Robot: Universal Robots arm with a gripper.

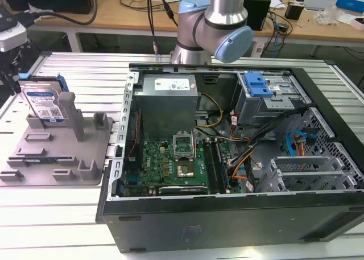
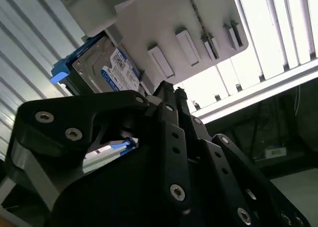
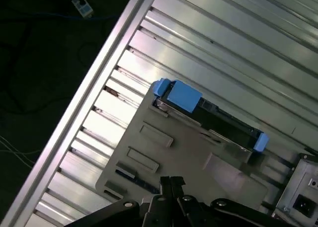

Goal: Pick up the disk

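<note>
Black gripper [image 3: 172,180]. Ahead of it: silver disk [image 2: 107,68] with white-and-blue label and blue side rails; pale grey holder tray [image 2: 164,18]; silver table [image 3: 223,33], ribbed in parallel stripes.

The disk [image 1: 45,103] is silvery metal with blue plastic rails; the tray [image 1: 62,157] is matt grey plastic.

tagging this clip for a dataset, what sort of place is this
Probably a robotics lab set up for computer servicing: a robot arm at a slotted aluminium table, an opened computer case lying on it, the disk standing in a grey holder tray.
</note>
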